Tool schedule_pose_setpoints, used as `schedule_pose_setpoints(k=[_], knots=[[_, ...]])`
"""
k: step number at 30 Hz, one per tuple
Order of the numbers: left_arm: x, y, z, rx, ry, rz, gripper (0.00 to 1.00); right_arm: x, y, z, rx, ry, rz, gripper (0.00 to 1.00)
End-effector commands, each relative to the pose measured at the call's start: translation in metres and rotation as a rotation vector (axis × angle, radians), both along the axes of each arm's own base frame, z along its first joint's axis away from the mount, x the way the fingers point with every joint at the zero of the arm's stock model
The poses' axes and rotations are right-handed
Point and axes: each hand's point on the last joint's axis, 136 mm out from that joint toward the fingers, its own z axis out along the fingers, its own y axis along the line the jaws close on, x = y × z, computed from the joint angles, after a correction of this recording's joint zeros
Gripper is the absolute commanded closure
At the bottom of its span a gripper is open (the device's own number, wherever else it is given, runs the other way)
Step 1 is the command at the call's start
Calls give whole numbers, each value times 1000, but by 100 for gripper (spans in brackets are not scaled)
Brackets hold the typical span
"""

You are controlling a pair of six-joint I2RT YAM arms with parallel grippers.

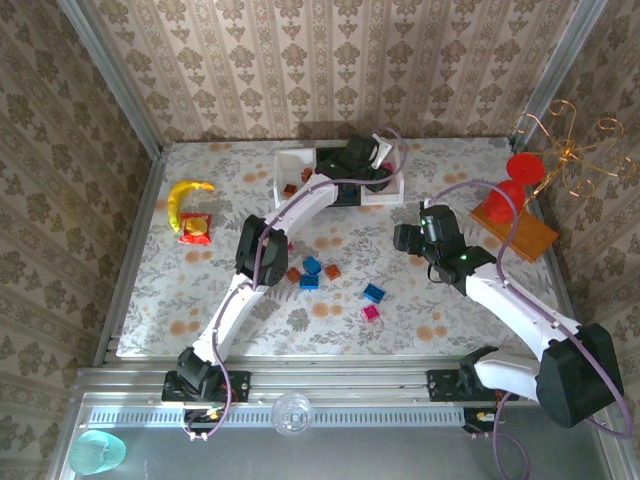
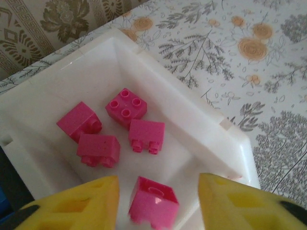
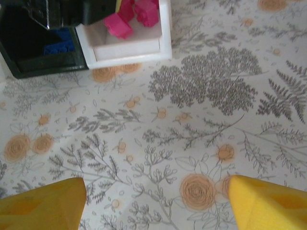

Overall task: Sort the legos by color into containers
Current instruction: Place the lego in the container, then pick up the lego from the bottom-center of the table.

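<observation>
Roughly past halfway, by my reckoning.

Left gripper point(image 2: 158, 187) hangs over the white end tray point(image 2: 201, 120), jaws parted. A pink brick point(image 2: 153, 205) sits between the fingers with a gap on either side. It touches neither, so it is released, not grasped. Four more pink bricks point(image 2: 126, 106) lie on the tray floor just beyond it.

Right gripper point(image 3: 156, 199) hovers low over bare tablecloth point(image 3: 206, 86), fingers spread wide, nothing between them.

Done:
- pink in that end tray
- at least two brown-orange bricks point(image 1: 290, 188) in the other white tray point(image 1: 296, 153)
- blue in the black middle tray point(image 3: 43, 70)

Left to do:
- a loose cluster point(image 1: 311, 272) on the cloth in front of the trays, two blue and two brown-orange
- a lone blue point(image 1: 374, 293) and a lone pink point(image 1: 370, 313), nearer the arms
- a pink speck beside the left arm's elbow may be one more, but it is too hidden to tell

Views compared:
- Top view gives the leftover count and the tray row, but the left arm covers the black tray and the pink pile.
- Left wrist view supplies the pink count and the clearance around the brick.
- Right wrist view looks across at the trays' near walls and catches a blue brick point(image 3: 60, 40) inside the black one.
</observation>
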Motion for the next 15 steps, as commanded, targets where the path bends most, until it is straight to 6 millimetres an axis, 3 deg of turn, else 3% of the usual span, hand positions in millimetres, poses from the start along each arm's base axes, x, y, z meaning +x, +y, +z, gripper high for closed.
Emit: schedule_pose_setpoints(k=[1, 5, 9, 12, 15], knots=[[1, 10, 42, -3, -51, 1, 47, -25, 9, -25, 18, 122, 39, 21], [-16, 22, 68, -6, -39, -6, 42, -47, 26, -39, 37, 198, 103, 21], [-50, 50, 89, -34, 3, 4, 38, -76, 49, -59, 69, 312, 197, 22], [-84, 78, 93, -94, 29, 17, 34, -96, 70, -72, 52, 359, 305, 25], [-115, 109, 85, -149, 62, 45, 31, -103, 79, -83, 1, 381, 353, 29]])
